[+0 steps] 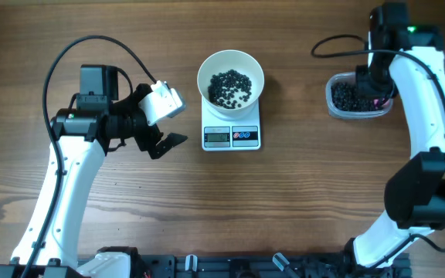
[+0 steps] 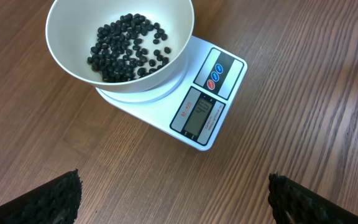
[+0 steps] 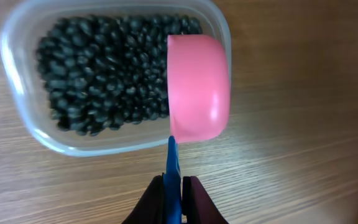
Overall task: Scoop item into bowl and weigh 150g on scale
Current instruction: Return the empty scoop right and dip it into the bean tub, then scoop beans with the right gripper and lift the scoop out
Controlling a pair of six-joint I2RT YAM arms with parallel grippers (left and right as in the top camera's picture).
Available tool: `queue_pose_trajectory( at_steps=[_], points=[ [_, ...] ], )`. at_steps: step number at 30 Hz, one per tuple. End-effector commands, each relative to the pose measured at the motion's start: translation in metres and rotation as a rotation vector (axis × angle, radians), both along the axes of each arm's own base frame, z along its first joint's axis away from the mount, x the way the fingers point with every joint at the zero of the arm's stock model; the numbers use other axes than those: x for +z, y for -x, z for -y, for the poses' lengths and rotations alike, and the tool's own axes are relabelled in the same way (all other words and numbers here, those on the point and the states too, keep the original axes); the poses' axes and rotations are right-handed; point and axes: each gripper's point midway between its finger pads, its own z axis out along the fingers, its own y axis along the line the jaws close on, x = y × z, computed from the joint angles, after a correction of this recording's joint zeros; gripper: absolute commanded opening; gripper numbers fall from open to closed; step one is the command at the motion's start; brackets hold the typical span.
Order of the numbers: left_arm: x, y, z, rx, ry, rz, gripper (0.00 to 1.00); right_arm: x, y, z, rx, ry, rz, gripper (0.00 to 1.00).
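The right tool (image 3: 174,190) is clamped shut on the blue handle of a pink scoop (image 3: 199,87), held over the edge of a clear tub (image 3: 17,124) filled with black beads (image 3: 104,74). More beads are seen in the white bowl (image 1: 209,73), which is set on the scale (image 1: 231,137) on the tabletop (image 1: 300,201). The left tool (image 2: 174,199) is held wide open and empty near the scale.

Nothing legible anywhere. The small flat white rectangular kitchen scale (image 2: 149,111) has a grey display (image 2: 199,116) with faint digits and tiny print beside it, all too blurred to read.
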Motion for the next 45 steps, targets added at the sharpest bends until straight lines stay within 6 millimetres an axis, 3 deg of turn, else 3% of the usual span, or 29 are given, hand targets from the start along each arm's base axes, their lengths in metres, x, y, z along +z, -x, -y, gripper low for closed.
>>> queue_pose_trajectory(
  at_steps=[1, 10, 20, 30, 39, 45],
  points=[
    [-0.002, -0.001, -0.001, -0.012, -0.003, 0.005, 1.00, -0.015, 0.005, 0.009, -0.026, 0.056, -0.035, 0.04],
    [-0.002, -0.001, -0.001, -0.012, -0.003, 0.005, 1.00, -0.056, 0.026, -0.017, 0.014, -0.097, -0.155, 0.04],
    [-0.002, -0.001, -0.001, -0.012, -0.003, 0.005, 1.00, -0.059, 0.018, -0.057, 0.041, -0.361, -0.118, 0.04],
    [-0.002, -0.001, -0.001, -0.012, -0.003, 0.005, 1.00, -0.030, 0.003, -0.048, -0.044, -0.570, -0.021, 0.04],
    [-0.002, -0.001, -0.001, -0.012, -0.003, 0.005, 1.00, -0.025, 0.010, -0.020, -0.124, -0.674, 0.010, 0.04],
    [-0.002, -0.001, -0.001, -0.012, -0.003, 0.005, 1.00, -0.034, 0.013, -0.022, -0.048, -0.670, -0.005, 0.05]
  ],
)
